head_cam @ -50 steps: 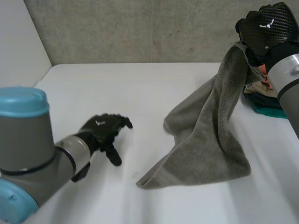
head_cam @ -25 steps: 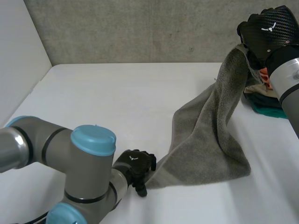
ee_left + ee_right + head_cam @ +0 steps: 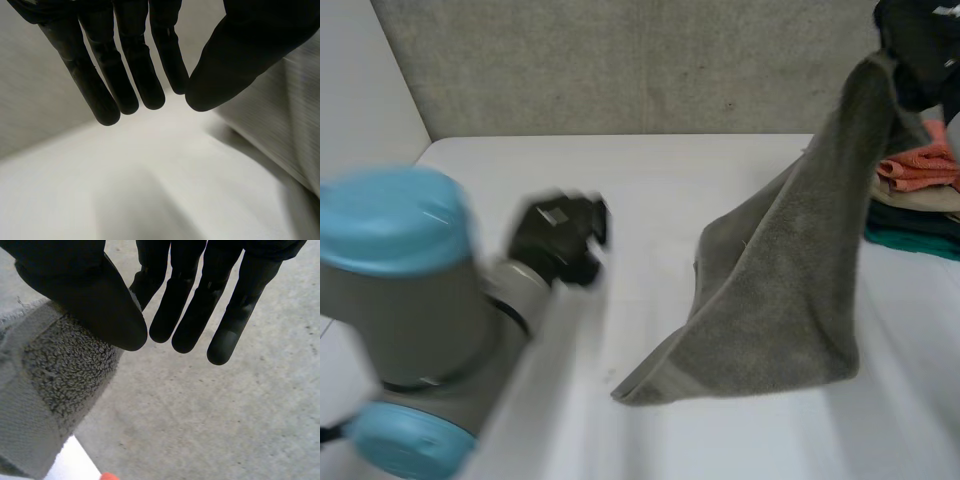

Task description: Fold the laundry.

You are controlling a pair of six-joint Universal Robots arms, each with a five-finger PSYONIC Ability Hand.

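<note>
Across the white table, which spreads below a bare concrete wall, the grey towel is the piece being worked. It hangs as a long drape from its top corner, raised high at the table's far right. From there it slopes down so that its lower edge and hemmed lower corner rest on the table near the middle. Held this way, the cloth looks to be getting spread out, one corner up so that the rest falls straight and a second corner can be found. The left arm, bulky and close to the camera, crosses the near left of the table and hides part of it. At the table's right edge, just behind the hanging towel, sits a stack of folded laundry, orange on top, then beige, dark and teal layers. It lies near enough that a swinging towel could brush it. The right hand grips the towel's top corner: in the right wrist view its thumb presses the hemmed corner against the nearest of its fingers, the others straight. The left hand is to the left of the towel, apart from it, over bare table. In the left wrist view its fingers are straight and loose, the thumb close to their tips with nothing between, so it holds nothing. The free lower corner is probably what it needs next.
</note>
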